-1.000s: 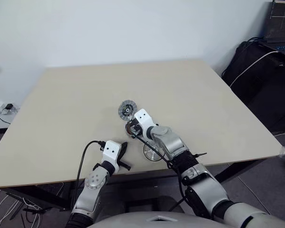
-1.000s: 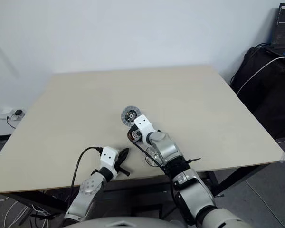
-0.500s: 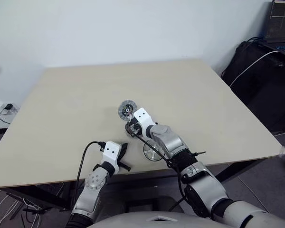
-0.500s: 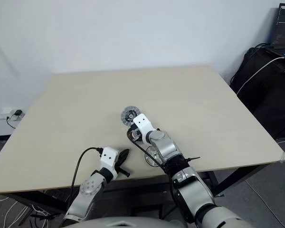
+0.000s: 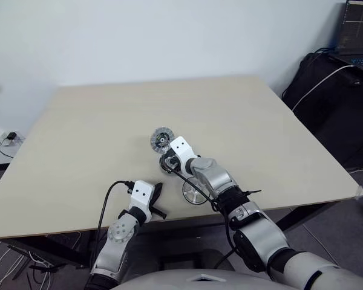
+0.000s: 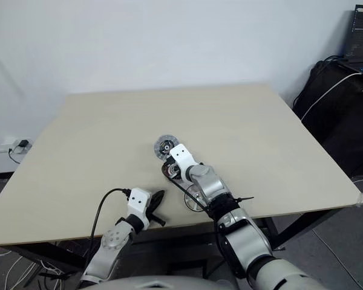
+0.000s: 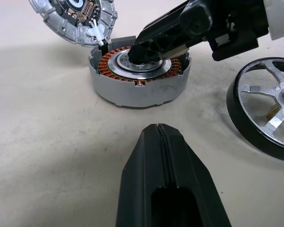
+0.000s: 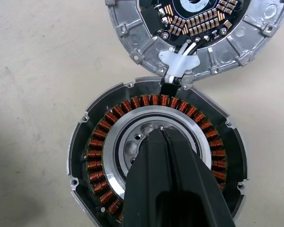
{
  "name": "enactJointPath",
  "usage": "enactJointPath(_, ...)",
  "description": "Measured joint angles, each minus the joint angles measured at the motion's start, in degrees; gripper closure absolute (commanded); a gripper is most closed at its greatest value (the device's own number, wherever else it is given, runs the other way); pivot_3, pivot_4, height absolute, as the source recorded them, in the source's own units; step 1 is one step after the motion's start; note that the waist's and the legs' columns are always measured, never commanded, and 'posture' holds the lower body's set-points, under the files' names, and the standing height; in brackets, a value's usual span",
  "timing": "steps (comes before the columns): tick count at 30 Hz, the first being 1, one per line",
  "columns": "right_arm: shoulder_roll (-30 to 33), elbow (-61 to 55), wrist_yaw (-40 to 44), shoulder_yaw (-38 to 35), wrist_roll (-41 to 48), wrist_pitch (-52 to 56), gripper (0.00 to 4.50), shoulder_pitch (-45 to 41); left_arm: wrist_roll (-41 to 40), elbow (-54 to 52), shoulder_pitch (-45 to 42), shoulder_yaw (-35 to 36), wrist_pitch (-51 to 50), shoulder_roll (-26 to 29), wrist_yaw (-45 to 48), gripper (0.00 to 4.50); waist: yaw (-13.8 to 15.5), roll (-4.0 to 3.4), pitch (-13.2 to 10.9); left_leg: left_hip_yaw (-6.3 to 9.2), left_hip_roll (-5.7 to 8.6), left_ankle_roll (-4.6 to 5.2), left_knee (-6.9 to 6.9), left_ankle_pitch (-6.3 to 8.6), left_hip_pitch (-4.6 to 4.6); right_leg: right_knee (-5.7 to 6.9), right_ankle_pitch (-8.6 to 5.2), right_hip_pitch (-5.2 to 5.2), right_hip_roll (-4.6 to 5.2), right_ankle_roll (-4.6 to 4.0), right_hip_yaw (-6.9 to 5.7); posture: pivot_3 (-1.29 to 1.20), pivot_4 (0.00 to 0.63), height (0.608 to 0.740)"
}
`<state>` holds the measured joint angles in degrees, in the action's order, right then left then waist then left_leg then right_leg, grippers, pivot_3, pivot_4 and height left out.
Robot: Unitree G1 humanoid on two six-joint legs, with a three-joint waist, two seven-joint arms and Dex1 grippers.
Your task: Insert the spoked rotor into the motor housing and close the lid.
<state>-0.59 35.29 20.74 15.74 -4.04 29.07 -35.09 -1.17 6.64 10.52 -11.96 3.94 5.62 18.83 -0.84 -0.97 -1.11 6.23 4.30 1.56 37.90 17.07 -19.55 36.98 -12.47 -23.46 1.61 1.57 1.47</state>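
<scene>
The motor housing [image 7: 132, 92], a grey round shell with a ring of copper windings [image 8: 95, 156] around a silvery centre, lies near the table's front middle. My right gripper [image 8: 160, 133] is shut, its tip resting in that silvery centre. The lid [image 8: 142, 42] lies open just beyond the housing, dark centre up, joined to it by white wires. The spoked rotor [image 7: 267, 111] lies flat on the table by the front edge, just right of the housing. My left gripper [image 7: 157, 128] is shut on nothing, hovering near the front edge and pointing at the housing.
The beige table [image 5: 97, 121] has bare room all around the parts. Its front edge runs just in front of the rotor [image 5: 193, 192]. A black cable [image 5: 109, 193] loops from my left wrist. Black bags [image 5: 333, 90] and a laptop [image 5: 358, 36] stand off to the right.
</scene>
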Motion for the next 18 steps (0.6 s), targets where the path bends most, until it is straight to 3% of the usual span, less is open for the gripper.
enactJointPath(9,5.7,-23.5,1.5,-3.5,2.7,0.8,4.47,10.6,0.0,-0.3,-0.1,-0.1,-0.3,0.2,0.3,4.50,0.3,0.01,0.0,0.05,0.02,0.06,-0.02,0.04,-0.15,-0.07,-0.01,0.05,0.05,0.01,0.04,0.00,0.000,0.740)
enactJointPath(18,14.5,-43.2,2.9,-12.6,8.3,9.4,4.47,26.3,0.0,-0.4,-0.3,-0.4,-1.3,0.6,1.9,4.50,0.4,0.08,-0.1,-0.02,-0.05,0.07,0.03,0.04,-0.15,-0.08,-0.21,0.16,0.03,0.34,0.03,0.00,0.000,0.740)
